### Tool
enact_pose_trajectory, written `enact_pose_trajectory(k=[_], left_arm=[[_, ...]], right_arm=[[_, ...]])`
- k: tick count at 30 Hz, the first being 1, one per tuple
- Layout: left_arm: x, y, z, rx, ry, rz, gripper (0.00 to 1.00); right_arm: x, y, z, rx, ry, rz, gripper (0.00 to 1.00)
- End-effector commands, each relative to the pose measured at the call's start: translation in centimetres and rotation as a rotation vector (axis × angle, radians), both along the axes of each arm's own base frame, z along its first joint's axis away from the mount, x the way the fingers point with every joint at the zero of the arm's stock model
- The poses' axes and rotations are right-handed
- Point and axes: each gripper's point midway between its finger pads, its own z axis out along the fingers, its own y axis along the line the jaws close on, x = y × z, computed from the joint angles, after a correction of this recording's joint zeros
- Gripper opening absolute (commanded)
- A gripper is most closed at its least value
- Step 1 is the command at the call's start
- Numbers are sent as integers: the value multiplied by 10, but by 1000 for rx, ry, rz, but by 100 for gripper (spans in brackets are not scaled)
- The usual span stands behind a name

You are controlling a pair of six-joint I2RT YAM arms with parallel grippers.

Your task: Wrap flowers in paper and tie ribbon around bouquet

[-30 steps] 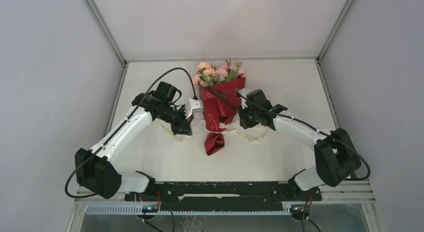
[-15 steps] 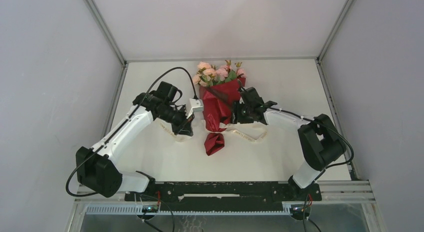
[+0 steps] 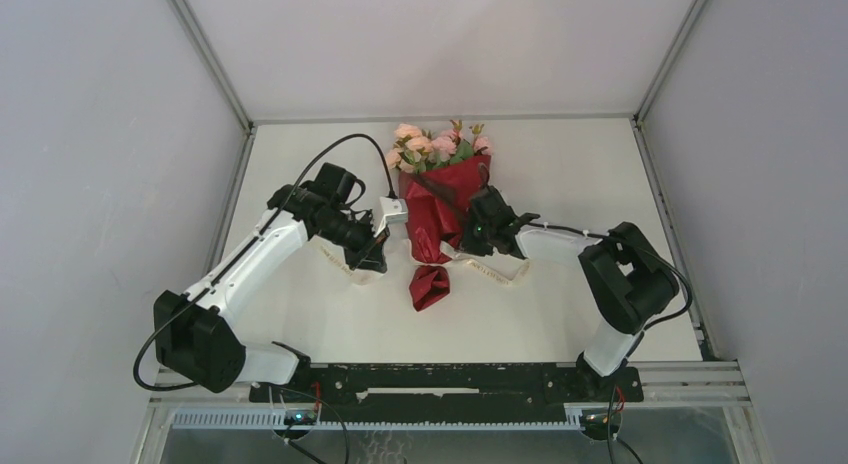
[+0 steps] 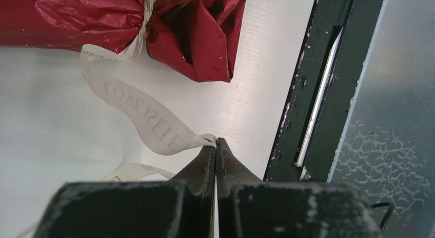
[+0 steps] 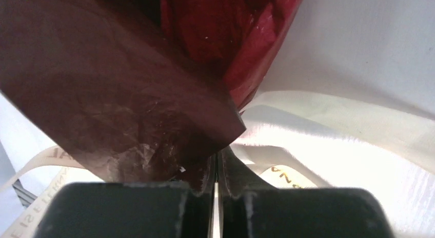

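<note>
Overhead view: the bouquet (image 3: pixel 440 174) lies at mid-counter (image 3: pixel 580 164), between the two arms. Its small pale-pink artificial roses with green leaves (image 3: pixel 436 144) point toward the far edge. The crinkly, deep red, glossy wrapping paper (image 3: pixel 430 284) tapers toward the arm bases and flares again below a narrow neck. The long, narrow, cream-white, semi-sheer ribbon (image 3: pixel 505 276) circles that neck, and its loose lengths trail over the counter on both sides.

Left wrist view: the left fingers (image 4: pixel 216 145) are pressed together on a loose length of the ribbon (image 4: pixel 149 120), partway along. From there it rises in a curve to the cinched neck of the red paper (image 4: pixel 195 33); faint lettering shows on the band.

Right wrist view: the right fingers (image 5: pixel 216 163) are closed against the right flank of the cone. A dark fold of paper (image 5: pixel 102 94) reaches their tips, but whether it is pinched cannot be told. Folds of ribbon (image 5: pixel 333 145) lie just beyond the tips.
</note>
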Motion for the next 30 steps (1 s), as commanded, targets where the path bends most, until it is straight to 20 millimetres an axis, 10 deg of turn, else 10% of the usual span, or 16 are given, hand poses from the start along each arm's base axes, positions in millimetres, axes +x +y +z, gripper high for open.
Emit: enact_pose_trajectory(k=[1, 9, 17, 22, 24, 30], left_arm=[[0, -7, 16, -54, -33, -18, 0], [29, -9, 25, -36, -170, 29, 0], [34, -18, 30, -35, -187, 14, 0], [19, -32, 46, -95, -216, -59, 0], [15, -35, 50, -128, -240, -86, 0], [18, -37, 44, -147, -319, -138, 0]], right_arm=[[13, -8, 18, 1, -76, -61, 0], [-36, -100, 43, -202, -113, -160, 0], [-104, -137, 60, -230, -20, -138, 2], [-125, -138, 92, -189, -10, -75, 61], [-115, -129, 123, -241, -184, 0, 68], [-112, 10, 189, -62, -814, 704, 69]])
